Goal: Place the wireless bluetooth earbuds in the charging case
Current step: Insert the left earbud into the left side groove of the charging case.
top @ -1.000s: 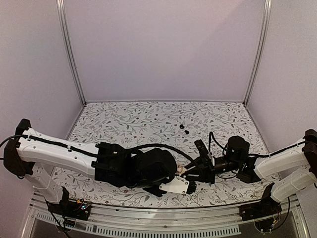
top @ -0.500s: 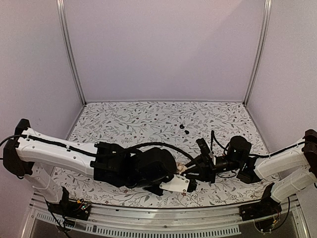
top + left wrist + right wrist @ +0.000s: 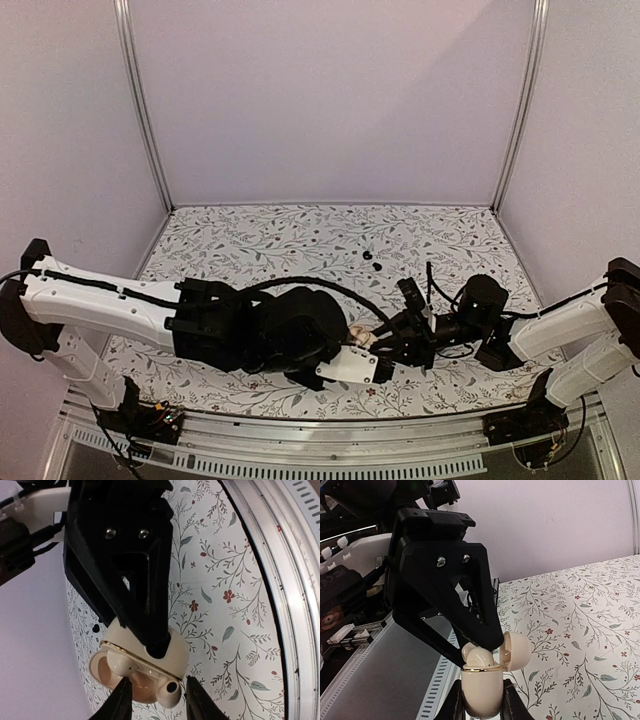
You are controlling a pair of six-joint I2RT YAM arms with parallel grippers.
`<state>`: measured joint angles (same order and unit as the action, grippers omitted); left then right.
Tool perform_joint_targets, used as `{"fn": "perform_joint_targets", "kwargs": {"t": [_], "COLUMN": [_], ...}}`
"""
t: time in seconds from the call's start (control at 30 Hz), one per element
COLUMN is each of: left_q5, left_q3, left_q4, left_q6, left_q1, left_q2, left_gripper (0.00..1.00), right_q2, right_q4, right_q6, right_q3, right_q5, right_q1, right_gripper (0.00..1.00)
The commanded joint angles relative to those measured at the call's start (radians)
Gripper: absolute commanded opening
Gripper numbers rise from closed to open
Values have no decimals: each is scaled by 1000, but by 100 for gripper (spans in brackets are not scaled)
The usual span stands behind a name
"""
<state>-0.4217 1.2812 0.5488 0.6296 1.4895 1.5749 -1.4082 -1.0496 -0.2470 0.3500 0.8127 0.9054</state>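
Earbuds [image 3: 479,656] (cream, like their case) sit in the open charging case [image 3: 481,690], which my right claw [image 3: 482,706] clamps; my left claw [image 3: 156,705] straddles it, jaws apart. Two small black things [image 3: 366,256] lie well away on the surface [image 3: 300,240].

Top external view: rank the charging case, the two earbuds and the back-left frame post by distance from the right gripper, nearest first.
1. charging case, held in the right gripper, front centre.
2. earbuds, in the charging case; the pair is too close to split.
3. frame post, back-left corner.
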Motion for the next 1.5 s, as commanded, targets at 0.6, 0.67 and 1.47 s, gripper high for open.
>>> {"fn": "perform_joint_targets", "kwargs": {"t": [0.6, 0.67, 1.47], "left_q5": [342, 380, 460], "left_q3": [-121, -144, -140], "left_q4": [-133, -159, -204], "left_q6": [-192, -202, -138], "left_q1": [-134, -150, -157], "left_q2": [-283, -296, -197], "left_gripper": [99, 100, 100], "right_q2": [37, 40, 7], "right_q4": [-66, -59, -17], "right_q6": [9, 13, 5], "right_q3": [2, 11, 77], "right_q5": [93, 113, 195], "right_q1": [9, 9, 13], "right_gripper": [0, 0, 0]}}
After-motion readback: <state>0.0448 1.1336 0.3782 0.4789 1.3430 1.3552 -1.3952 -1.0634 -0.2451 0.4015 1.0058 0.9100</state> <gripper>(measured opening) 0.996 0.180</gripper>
